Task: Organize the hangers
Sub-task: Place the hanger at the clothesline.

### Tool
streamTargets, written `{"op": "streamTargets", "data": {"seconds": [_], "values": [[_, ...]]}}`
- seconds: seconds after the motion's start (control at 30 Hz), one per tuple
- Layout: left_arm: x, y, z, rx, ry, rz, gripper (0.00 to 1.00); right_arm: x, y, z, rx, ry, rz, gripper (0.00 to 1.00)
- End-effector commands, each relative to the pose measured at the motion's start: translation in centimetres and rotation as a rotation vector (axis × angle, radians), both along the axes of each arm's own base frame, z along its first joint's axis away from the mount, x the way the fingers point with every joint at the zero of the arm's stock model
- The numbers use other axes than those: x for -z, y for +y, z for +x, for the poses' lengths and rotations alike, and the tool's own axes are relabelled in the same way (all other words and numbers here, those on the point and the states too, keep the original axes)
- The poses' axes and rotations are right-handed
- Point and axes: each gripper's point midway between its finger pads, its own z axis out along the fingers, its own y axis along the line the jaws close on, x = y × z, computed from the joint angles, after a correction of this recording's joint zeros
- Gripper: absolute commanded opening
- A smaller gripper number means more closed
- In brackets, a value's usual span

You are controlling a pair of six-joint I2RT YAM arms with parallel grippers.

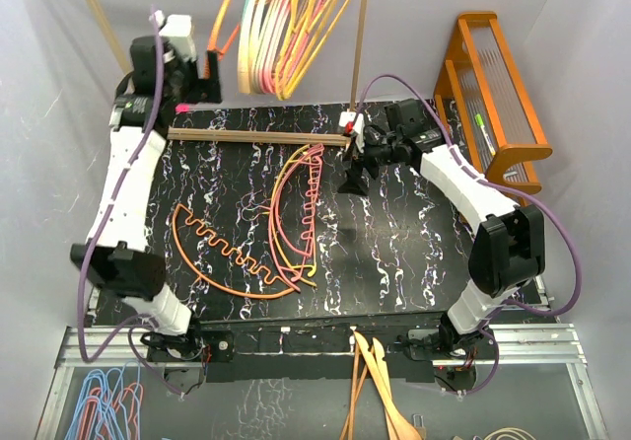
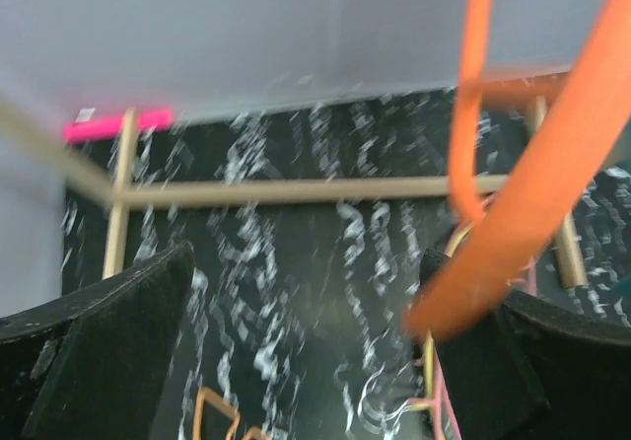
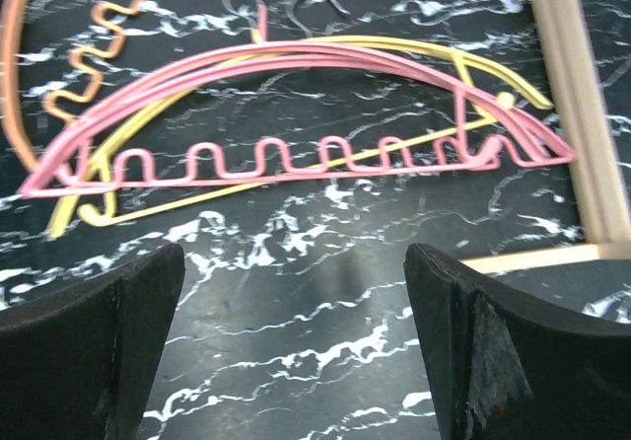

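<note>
**Top external.** A bunch of hangers (image 1: 286, 31) hangs at the upper middle of the frame, with an orange hanger (image 1: 225, 28) at its left edge. The left claw (image 1: 209, 77) sits just to the lower left of that one, high in the upper left. Three more lie flat on the tabletop (image 1: 414, 253): an orange wavy hanger (image 1: 232, 253) at lower centre-left, and a pink hanger (image 1: 311, 198) crossing a yellow hanger (image 1: 279, 218) at centre. The right claw (image 1: 352, 182) hovers just right of that pair, whose long axes run up and down the frame. The right arm is clearly the nearer one to them.

**Left wrist.** The left claw (image 2: 311, 292) stands wide, with tabletop showing between the fingers. The blurred orange hanger (image 2: 552, 183) crosses the right of the frame in front of the right-hand finger. I cannot tell whether they touch, but nothing is pinched.

**Right wrist.** The right claw (image 3: 294, 282) is wide and holds nothing. The pink hanger (image 3: 296, 57) and yellow hanger (image 3: 513, 85) lie straight ahead, above the fingers in the frame. Their long axes run left to right, parallel to the line between the fingers. By my reading, the coming pickup turns on this. The jaws would close along the bars, not across them, so the wrist likely needs turning, or the claw must reach forward to an end.
</note>
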Motion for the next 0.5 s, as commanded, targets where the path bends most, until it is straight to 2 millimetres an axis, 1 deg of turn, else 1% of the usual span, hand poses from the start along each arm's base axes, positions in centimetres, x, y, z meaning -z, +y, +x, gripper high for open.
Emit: {"op": "streamTargets", "data": {"seconds": [0.0,0.03,0.07,0.1,0.13,0.17,0.2,0.23,0.3,0.33,0.37,0.4,0.47], "values": [[-2.4,7.1,-5.0,-0.260,-0.096,-0.103,0.97,-3.6,0.9,-3.4,-0.200,0.049,0.189,0.98],[-0.7,7.7,-5.8,-0.294,-0.061,-0.125,0.97,-3.8,1.2,-2.8,-0.184,0.044,0.182,0.98],[1.5,7.8,-6.5,-0.321,-0.018,-0.173,0.97,-3.6,1.3,-2.3,-0.164,0.031,0.166,0.98],[2.9,8.0,-7.8,-0.341,0.009,-0.222,0.97,-3.5,1.5,-2.0,-0.160,-0.013,0.144,0.98],[5.4,8.1,-8.9,-0.366,0.060,-0.265,0.97,-3.3,2.0,-1.5,-0.153,-0.061,0.122,0.98],[7.4,7.8,-9.9,-0.371,0.100,-0.314,0.97,-3.1,2.3,-0.7,-0.128,-0.093,0.101,0.98],[9.9,7.4,-10.8,-0.369,0.154,-0.364,0.97,-2.7,2.7,-0.2,-0.124,-0.109,0.078,0.98],[12.0,6.3,-11.6,-0.342,0.202,-0.424,0.97,-2.1,3.1,0.1,-0.134,-0.118,0.051,0.98],[15.5,3.8,-13.3,-0.273,0.304,-0.540,0.97,-1.3,3.9,0.2,-0.163,-0.127,0.013,0.98],[17.0,2.5,-14.2,-0.234,0.359,-0.593,0.97,-1.1,4.3,0.2,-0.165,-0.134,0.008,0.98],[18.0,1.9,-15.1,-0.223,0.386,-0.620,0.97,-1.1,4.9,0.1,-0.172,-0.146,0.008,0.98],[18.8,1.6,-16.0,-0.220,0.405,-0.631,0.97,-1.2,5.5,-0.1,-0.177,-0.162,0.010,0.99],[19.8,2.0,-17.8,-0.252,0.432,-0.605,0.97,-1.4,6.6,-0.6,-0.200,-0.178,0.013,0.98]]}}
